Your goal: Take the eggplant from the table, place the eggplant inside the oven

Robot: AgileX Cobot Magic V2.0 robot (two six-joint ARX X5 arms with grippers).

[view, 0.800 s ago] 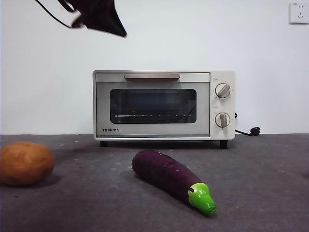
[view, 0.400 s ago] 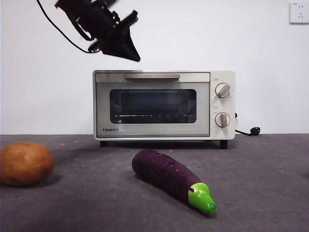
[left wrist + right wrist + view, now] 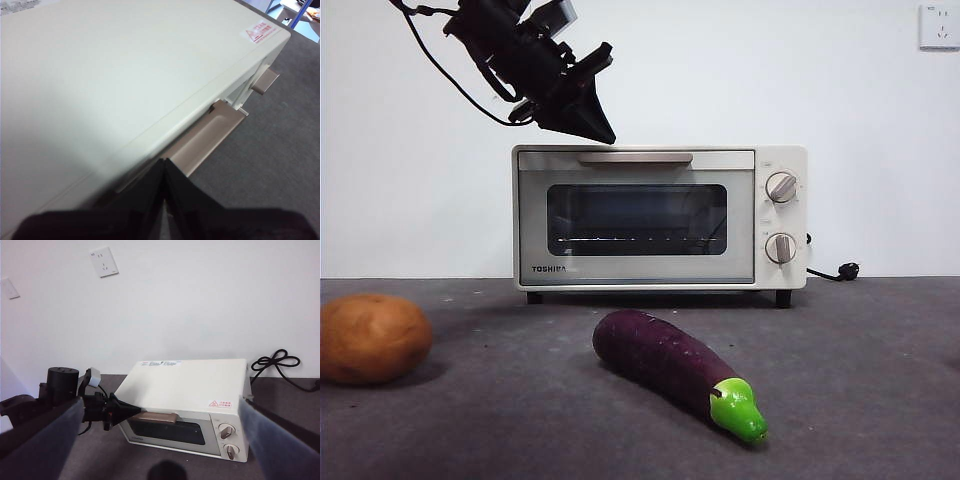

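The left gripper (image 3: 605, 135), jaws pressed together, has dropped closer to the oven (image 3: 660, 215) handle.

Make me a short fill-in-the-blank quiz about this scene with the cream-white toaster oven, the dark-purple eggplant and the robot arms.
1. The door of the cream-white toaster oven is ____.
2. The long dark-purple toy eggplant with the green stem cap lies on the dark grey ____.
3. The jaws of the left gripper, just above the oven's beige bar handle, are ____.
4. The round brown potato lies apart from the eggplant, untouched by either ____.

Missing words: shut; table; shut; gripper
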